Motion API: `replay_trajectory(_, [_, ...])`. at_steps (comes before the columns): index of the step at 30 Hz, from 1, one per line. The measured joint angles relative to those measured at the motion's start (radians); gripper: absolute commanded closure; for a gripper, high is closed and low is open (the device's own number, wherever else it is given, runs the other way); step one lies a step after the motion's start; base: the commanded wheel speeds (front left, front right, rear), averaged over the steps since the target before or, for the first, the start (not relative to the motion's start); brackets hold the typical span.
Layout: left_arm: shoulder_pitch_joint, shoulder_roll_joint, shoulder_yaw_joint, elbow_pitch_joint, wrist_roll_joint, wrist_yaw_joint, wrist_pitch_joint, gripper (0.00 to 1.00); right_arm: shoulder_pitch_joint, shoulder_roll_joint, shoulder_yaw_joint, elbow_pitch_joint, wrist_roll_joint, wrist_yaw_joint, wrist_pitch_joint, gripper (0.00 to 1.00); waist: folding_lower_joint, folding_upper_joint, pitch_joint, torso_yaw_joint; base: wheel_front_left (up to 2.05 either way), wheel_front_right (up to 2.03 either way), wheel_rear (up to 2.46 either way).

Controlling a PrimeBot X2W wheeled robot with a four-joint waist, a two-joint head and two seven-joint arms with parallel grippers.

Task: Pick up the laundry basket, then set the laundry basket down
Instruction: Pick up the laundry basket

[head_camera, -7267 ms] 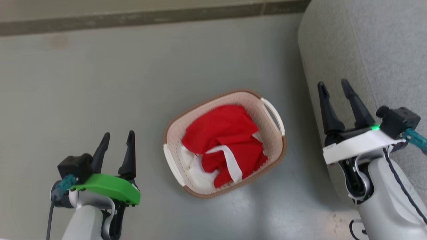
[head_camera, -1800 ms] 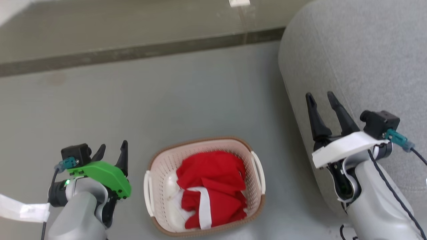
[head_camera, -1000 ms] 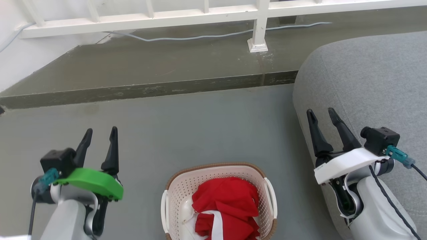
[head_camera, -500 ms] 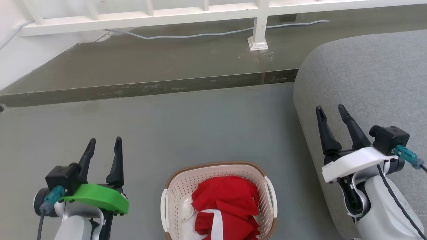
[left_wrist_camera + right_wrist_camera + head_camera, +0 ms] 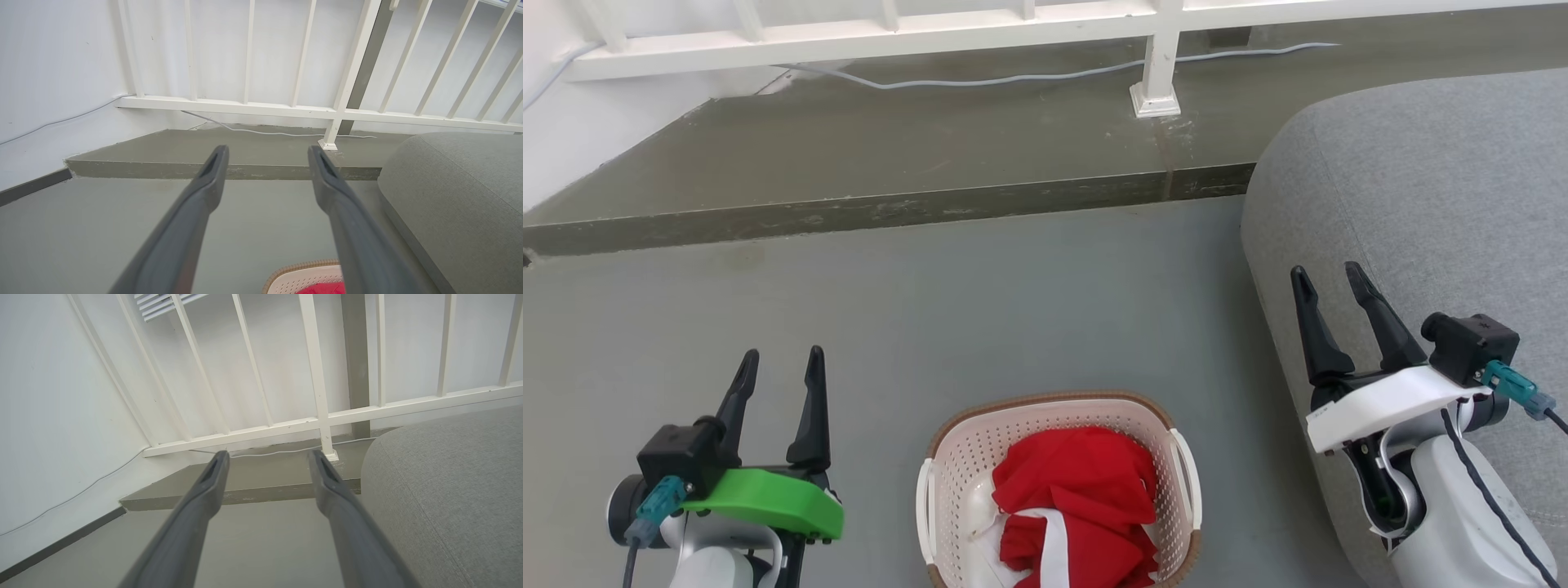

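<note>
perforated, rounded laundry basket (image 5: 957, 464) sits between left end effector (image 5: 783, 354) and right end effector (image 5: 1325, 269), both spread, empty.

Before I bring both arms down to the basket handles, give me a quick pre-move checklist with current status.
1. Left gripper open and empty: ok.
2. Right gripper open and empty: ok.
3. Laundry basket fully in the head view: not ok, its near end is cut off by the bottom edge.
4. Left handle and right handle uncovered: ok.
5. Red garment inside the rim: ok, as far as it shows.
6. Right gripper's clearance from the grey sofa: cannot tell; it overlaps the sofa in the head view.
</note>
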Motion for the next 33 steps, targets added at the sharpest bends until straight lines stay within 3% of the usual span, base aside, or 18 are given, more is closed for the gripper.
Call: replay_trajectory(33, [0.02,-0.026,0.028,-0.045,0.018,-0.013,0.0,0.0,0.0,0.001,0.008,-0.003,-0.006,0.0,0.0,0.0,0.0,0.0,0.06,-0.005,0.0,0.0,0.0])
